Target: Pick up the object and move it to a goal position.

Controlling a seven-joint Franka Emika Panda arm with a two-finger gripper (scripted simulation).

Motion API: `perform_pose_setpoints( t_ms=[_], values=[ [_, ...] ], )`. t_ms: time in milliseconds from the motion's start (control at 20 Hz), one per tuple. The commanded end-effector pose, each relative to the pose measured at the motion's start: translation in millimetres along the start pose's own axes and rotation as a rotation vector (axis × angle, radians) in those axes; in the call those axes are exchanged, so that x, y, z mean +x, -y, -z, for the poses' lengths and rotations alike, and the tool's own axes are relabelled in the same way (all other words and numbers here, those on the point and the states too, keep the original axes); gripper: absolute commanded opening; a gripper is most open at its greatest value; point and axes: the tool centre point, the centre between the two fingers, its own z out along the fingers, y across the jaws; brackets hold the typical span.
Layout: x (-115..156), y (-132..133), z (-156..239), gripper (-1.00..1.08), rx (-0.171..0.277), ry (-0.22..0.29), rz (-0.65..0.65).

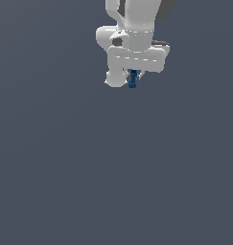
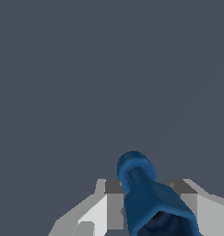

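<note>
While the end effector (image 1: 133, 76) is clamped on the object (image 1: 133, 79), the pick-up part of the job looks done. That small dark-blue piece hangs between the white fingers (image 2: 100, 211), its rounded end poking out above them in the wrist view. No goal marker shows in either view, so I cannot tell how much of the carry is left.

White arm (image 1: 137, 28) pointing down, gripper (image 1: 133, 76) — fingers (image 2: 111, 203) closed in
</note>
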Motion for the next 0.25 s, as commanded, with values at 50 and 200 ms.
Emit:
perform_pose_setpoints(
  t_ms=[50, 200],
  values=[
    [-1.7, 4.2, 8.1, -1.0, 0.0, 0.001, -0.001],
    [-1.3, 5.2, 9.6, -1.0, 0.001, 0.001, -0.001]
  ],
)
